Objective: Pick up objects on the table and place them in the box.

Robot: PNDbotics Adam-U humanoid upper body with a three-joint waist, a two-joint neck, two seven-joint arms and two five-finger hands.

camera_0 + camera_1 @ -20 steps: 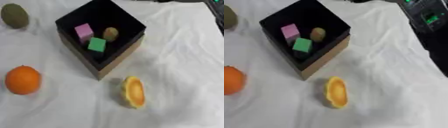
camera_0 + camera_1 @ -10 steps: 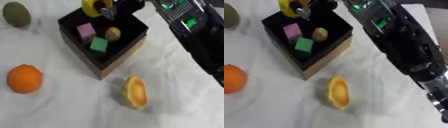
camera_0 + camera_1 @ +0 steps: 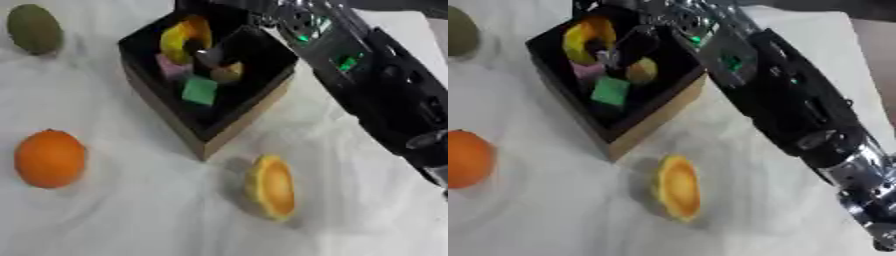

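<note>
Here one box (image 3: 236,125), black inside with tan outer walls, is seen on a white cloth-covered table (image 3: 114,215), turned so a corner points toward the camera. The right hand (image 3: 627,50) is reached in over the box from the upper right, on a long black arm (image 3: 798,115) with green lights and a silver joint. One yellow ring-shaped object (image 3: 184,37) is held by its curled fingers, above the far-left part of the box interior, not resting on the floor of the box as far as can be told. Inside the box three small things are counted: one pink block (image 3: 172,67), one green cube (image 3: 200,90), and one tan rounded piece (image 3: 642,70). The pink block is just beside the green cube; the tan piece is near the fingers, contact cannot be told. Outside the box three fruit-like items are counted. One whole orange (image 3: 50,158) is lying at the left, well apart from the box. One orange half or slice (image 3: 271,186) is standing on edge near the box's front corner, its cut face turned to the right. One dull green rounded fruit (image 3: 35,28) is placed at the far upper left corner. The left hand is not shown in either view.
</note>
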